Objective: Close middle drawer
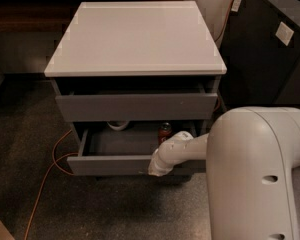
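The middle drawer (110, 165) is a wide grey drawer with a plain front panel. It stands pulled out from the cabinet. Inside it, at the back, sit a small white bowl (118, 125) and a red soda can (164, 131), the bowl partly hidden under the drawer above, the can partly behind my arm. My gripper (158, 168) is at the right part of the drawer's front panel, touching or nearly touching it. The white wrist covers its tip.
The cabinet has a white top (135, 39) and a grey upper drawer that is partly open. An orange cable (50, 169) runs over the floor at the left. A dark cabinet (270, 59) stands at the right. My large white arm link (260, 174) fills the lower right.
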